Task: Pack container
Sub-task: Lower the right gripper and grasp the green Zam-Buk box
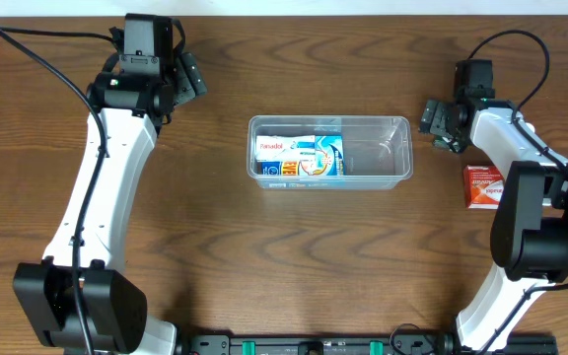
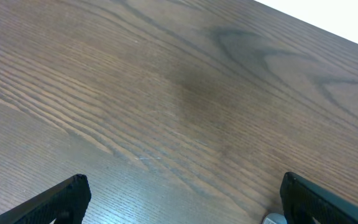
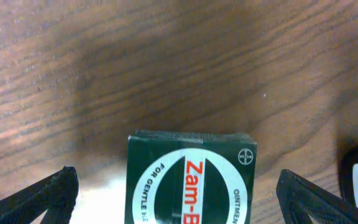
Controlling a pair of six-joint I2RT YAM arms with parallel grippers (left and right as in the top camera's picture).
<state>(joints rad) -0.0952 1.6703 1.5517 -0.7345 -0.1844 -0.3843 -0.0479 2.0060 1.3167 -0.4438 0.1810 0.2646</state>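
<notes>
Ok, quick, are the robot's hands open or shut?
Left gripper: open, holding nothing.
Right gripper: open over a dark green cardboard box, not gripping it.

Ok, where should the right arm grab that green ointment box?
Probably its two side faces, coming down from above: the green ointment box lies flat, label up, on the table, and the right gripper has its jaws open either side of it.

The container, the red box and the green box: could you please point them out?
container (image 1: 381,148), overhead view, bare right end of its floor
red box (image 1: 481,187), overhead view, top face
green box (image 3: 190,180), right wrist view, printed top face
</notes>
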